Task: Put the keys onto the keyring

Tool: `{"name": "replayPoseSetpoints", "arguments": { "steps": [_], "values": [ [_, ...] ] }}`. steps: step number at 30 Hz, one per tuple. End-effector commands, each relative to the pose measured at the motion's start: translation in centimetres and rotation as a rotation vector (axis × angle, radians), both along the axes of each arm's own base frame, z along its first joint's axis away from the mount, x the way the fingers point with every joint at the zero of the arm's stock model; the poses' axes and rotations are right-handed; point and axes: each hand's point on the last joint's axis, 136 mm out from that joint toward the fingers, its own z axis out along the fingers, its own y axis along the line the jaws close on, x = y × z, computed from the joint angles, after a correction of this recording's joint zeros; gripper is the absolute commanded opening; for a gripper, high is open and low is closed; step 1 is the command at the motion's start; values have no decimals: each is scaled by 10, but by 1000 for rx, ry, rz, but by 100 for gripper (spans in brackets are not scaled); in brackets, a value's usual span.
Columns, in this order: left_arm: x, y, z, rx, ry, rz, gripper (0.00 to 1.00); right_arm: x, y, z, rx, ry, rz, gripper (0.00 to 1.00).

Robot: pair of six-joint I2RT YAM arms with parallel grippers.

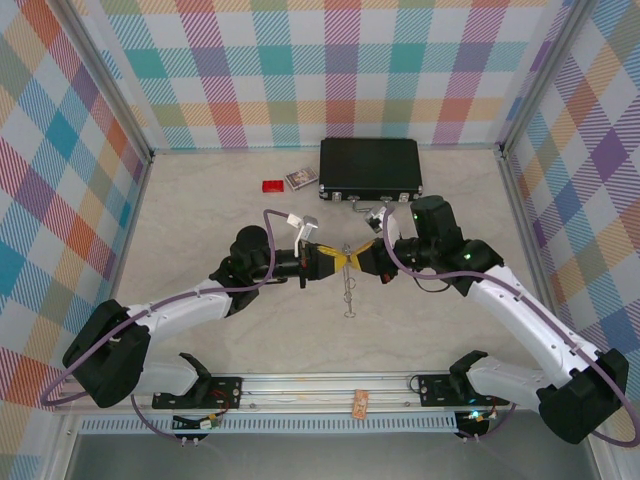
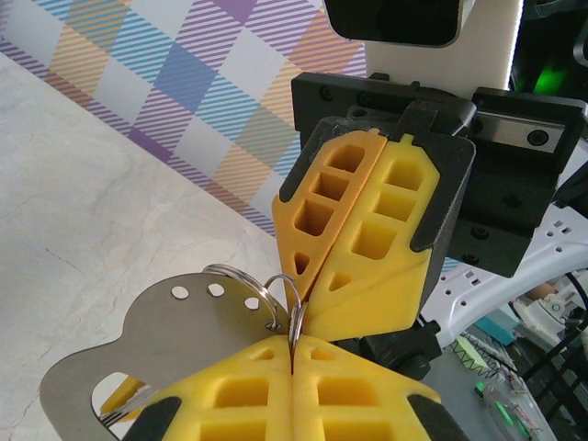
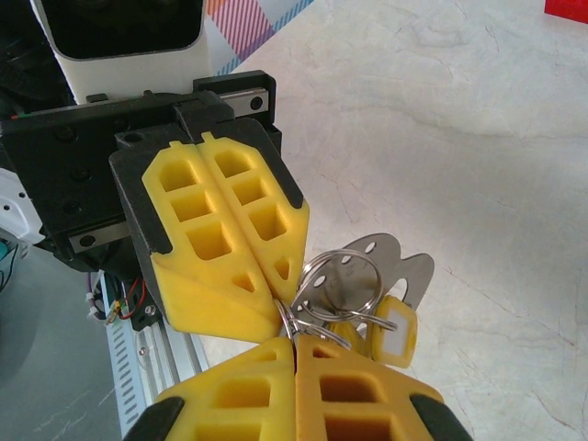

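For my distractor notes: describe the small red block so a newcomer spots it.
Find the black case at the table's back edge. Two small things lie left of it; the red block is the outer one, plain red, unlike the patterned card.

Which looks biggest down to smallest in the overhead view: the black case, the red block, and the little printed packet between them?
1. black case, by far the largest.
2. printed packet.
3. red block, only slightly smaller than the packet, so that pair is close.
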Motion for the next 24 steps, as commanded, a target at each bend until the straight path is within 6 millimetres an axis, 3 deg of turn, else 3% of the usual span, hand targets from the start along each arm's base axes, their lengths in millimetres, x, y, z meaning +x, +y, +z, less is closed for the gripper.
{"name": "replayPoseSetpoints", "arguments": {
  "steps": [1,2,4,9,16,24],
  "values": [
    [-4,0,11,-42,-51,-23,0,-3,1,12,42,-25,10,0],
    [-4,0,13,-50,-57,-25,0,-3,0,12,41,-27,5,0],
    [-4,0,18,-78,-76,-26,0,-1,-2,13,36,-33,-12,16],
    [-4,0,33,-157,-129,-28,0,-2,-8,18,39,-66,-49,20],
    [-2,-4,55,-255,-167,-59,0,-3,-16,26,35,-98,-87,39],
    [-1,-7,64,-287,-166,-79,0,-7,-36,33,6,-150,-163,49]
  ]
}}
